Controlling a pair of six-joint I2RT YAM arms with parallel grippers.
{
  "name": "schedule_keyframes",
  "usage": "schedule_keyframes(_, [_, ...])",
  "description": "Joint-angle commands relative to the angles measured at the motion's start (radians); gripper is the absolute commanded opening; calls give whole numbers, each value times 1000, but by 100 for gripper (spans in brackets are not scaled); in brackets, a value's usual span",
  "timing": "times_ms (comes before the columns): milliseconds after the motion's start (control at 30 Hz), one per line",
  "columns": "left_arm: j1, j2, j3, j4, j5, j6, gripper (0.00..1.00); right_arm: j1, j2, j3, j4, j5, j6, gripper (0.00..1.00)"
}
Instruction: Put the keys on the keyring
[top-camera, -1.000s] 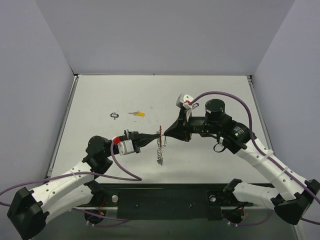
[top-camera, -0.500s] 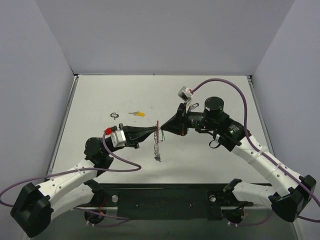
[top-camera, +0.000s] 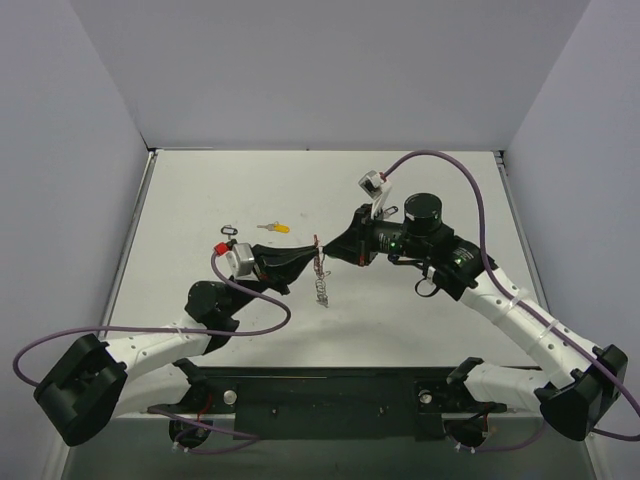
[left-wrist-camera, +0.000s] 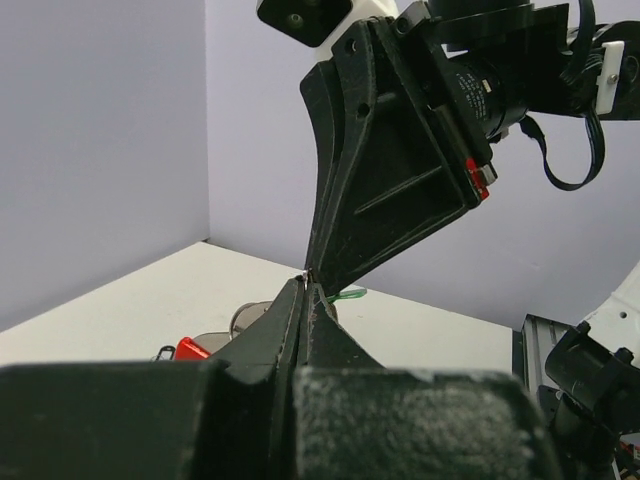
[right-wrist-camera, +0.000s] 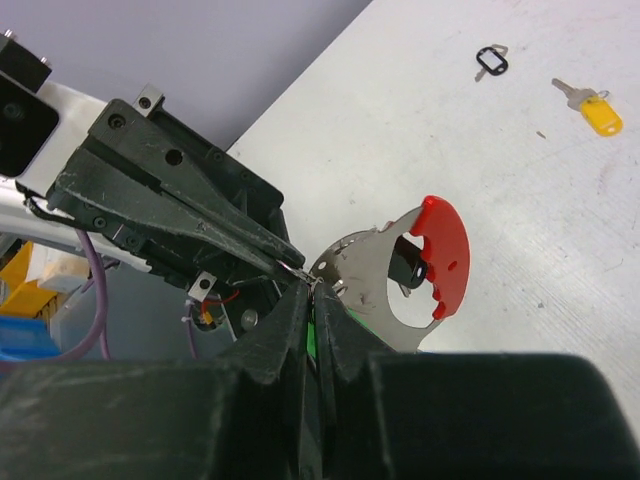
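My left gripper (top-camera: 312, 255) and right gripper (top-camera: 328, 251) meet tip to tip above the middle of the table. The left one (left-wrist-camera: 305, 285) is shut on the thin wire of the keyring (top-camera: 320, 284), whose silver coil hangs below the tips. The keyring's silver plate with the curved red piece (right-wrist-camera: 442, 254) shows in the right wrist view. My right gripper (right-wrist-camera: 312, 292) is shut on a green key (right-wrist-camera: 313, 338), held against the ring; the key also shows in the left wrist view (left-wrist-camera: 347, 294). A yellow key (top-camera: 276, 228) lies on the table to the far left.
A key with a small black tag (top-camera: 230, 231) lies left of the yellow key, and shows in the right wrist view (right-wrist-camera: 491, 62). The table (top-camera: 420, 200) is walled at the back and on both sides. Purple cables loop from both arms.
Both grippers have moved a little away from me, still tip to tip. The left wrist has turned. The keyring hangs about as high as before.
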Motion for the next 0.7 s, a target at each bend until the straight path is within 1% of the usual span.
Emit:
schedule_keyframes(0, [-50, 26, 10, 340, -62, -4, 0, 12, -13, -10, 55, -9, 54, 4])
schedule_keyframes(67, [-50, 20, 5, 337, -67, -3, 0, -4, -24, -7, 46, -7, 40, 21])
schedule_keyframes(100, [-50, 14, 5, 320, -64, 0, 0, -22, -30, -7, 43, -10, 38, 25])
schedule_keyframes(133, [-50, 12, 7, 314, -61, 2, 0, -31, -34, -7, 38, -22, 26, 32])
schedule_keyframes(167, [-49, 9, 10, 303, -55, 4, 0, -50, -39, -2, 29, -30, 18, 36])
schedule_keyframes(200, [-50, 6, 13, 300, -53, 4, 0, -60, -44, -2, 26, -53, -2, 42])
schedule_keyframes(233, [-50, 4, 14, 289, -50, 2, 0, -79, -53, 1, 21, -73, -17, 46])
schedule_keyframes(267, [-50, 1, 16, 284, -47, 2, 0, -90, -57, 4, 15, -109, -54, 50])
schedule_keyframes(300, [-50, -3, 20, 275, -39, 4, 0, -108, -64, 14, 3, -130, -81, 53])
schedule_keyframes(333, [-49, -5, 22, 271, -36, 1, 0, -114, -67, 21, -11, -166, -142, 57])
schedule_keyframes(400, [-50, -15, 30, 246, -12, 0, 0, -143, -74, 77, -93, -215, -272, 60])
schedule_keyframes(433, [-49, -14, 36, 226, 10, -1, 0, -148, -76, 94, -174, -235, -340, 61])
schedule_keyframes(467, [-49, -15, 40, 215, 22, -3, 0, -154, -74, 131, -221, -287, -499, 62])
schedule_keyframes(500, [-49, -17, 48, 199, 56, -6, 0, -163, -71, 148, -308, -315, -553, 63])
schedule_keyframes(533, [-47, -17, 51, 194, 73, -16, 0, -176, -68, 165, -339, -387, -665, 63])
schedule_keyframes(567, [-46, -11, 60, 191, 102, -21, 0, -183, -64, 174, -406, -421, -716, 63])
schedule_keyframes(600, [-43, -8, 65, 191, 120, -35, 0, -185, -62, 177, -431, -479, -800, 62])
schedule_keyframes(633, [-39, -3, 76, 186, 154, -39, 0, -185, -62, 174, -448, -504, -836, 60])
schedule_keyframes(667, [-39, 0, 79, 179, 168, -47, 0, -183, -61, 163, -450, -528, -880, 56])
